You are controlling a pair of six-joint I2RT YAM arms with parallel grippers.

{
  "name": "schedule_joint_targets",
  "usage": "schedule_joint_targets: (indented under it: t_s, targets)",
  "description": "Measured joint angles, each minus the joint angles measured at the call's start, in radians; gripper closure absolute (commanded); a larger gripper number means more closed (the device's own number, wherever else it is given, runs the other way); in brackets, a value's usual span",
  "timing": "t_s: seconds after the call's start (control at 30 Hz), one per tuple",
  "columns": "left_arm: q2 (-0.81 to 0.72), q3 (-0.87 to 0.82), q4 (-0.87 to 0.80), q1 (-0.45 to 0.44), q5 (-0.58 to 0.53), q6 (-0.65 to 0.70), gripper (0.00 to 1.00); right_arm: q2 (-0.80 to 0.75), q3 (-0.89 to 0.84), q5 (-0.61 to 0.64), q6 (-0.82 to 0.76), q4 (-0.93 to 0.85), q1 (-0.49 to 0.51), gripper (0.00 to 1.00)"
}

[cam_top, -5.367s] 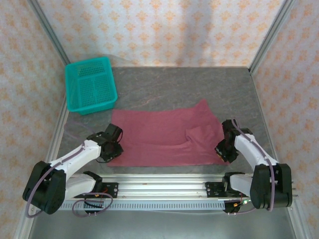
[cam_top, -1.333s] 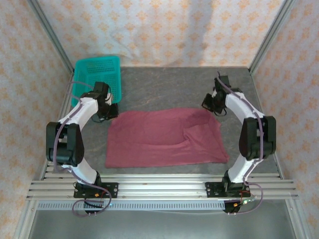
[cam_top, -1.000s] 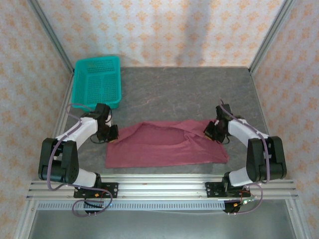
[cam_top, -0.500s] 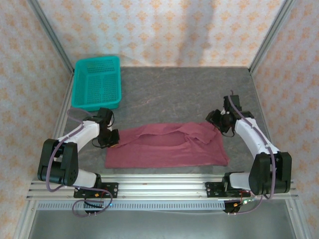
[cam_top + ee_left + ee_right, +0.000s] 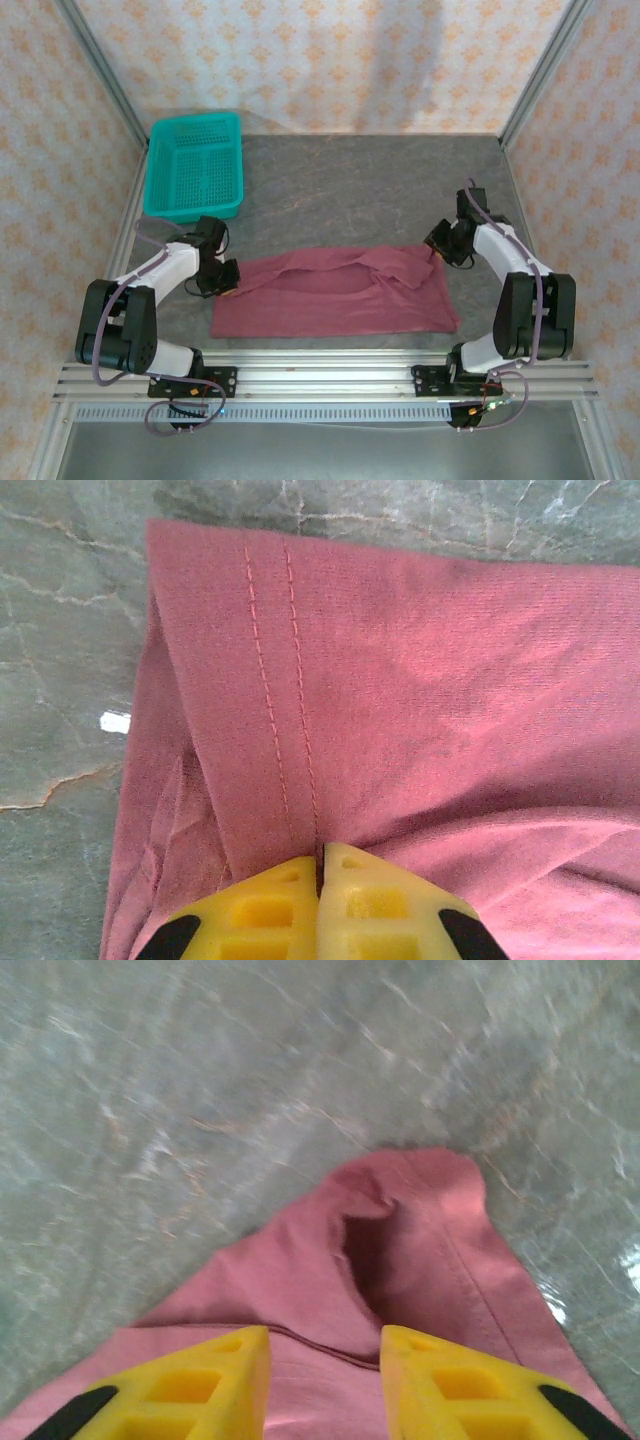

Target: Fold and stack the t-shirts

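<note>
On the near half of the grey table, the maroon t-shirt now lies as a narrower band, because its far edge, spread further back a moment ago, has been brought forward over the body; I judge the first lengthwise fold almost laid. The left gripper stays fully closed on the stitched hem at the shirt's left end. The right gripper now has its jaws partly apart above the right corner, which lies loose on the table, apparently released.
</note>
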Motion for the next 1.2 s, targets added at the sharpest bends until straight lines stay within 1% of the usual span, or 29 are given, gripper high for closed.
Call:
schedule_joint_targets:
  t_s: [0.1, 0.27, 0.67, 0.77, 0.87, 1.1, 1.2]
  targets:
    - [0.000, 0.000, 0.000, 0.000, 0.000, 0.000, 1.00, -0.010, -0.072, -0.021, 0.001, 0.002, -0.002, 0.69]
    - [0.000, 0.000, 0.002, 0.000, 0.000, 0.000, 1.00, -0.010, -0.129, -0.035, 0.000, 0.019, -0.002, 0.70]
    - [0.000, 0.000, 0.008, 0.000, 0.000, 0.001, 1.00, -0.013, -0.142, -0.032, -0.013, 0.069, -0.002, 0.70]
    - [0.000, 0.000, 0.010, 0.000, 0.000, 0.001, 1.00, -0.009, -0.142, -0.029, -0.021, 0.088, -0.003, 0.71]
    - [0.000, 0.000, 0.011, 0.000, 0.000, 0.001, 1.00, 0.007, -0.142, -0.026, -0.031, 0.101, -0.003, 0.77]
    - [0.000, 0.000, 0.011, 0.000, 0.000, 0.001, 1.00, 0.022, -0.140, -0.023, -0.045, 0.107, -0.006, 0.98]
    - [0.000, 0.003, 0.010, 0.000, 0.000, 0.000, 1.00, 0.022, -0.126, -0.024, -0.053, 0.100, -0.006, 1.00]
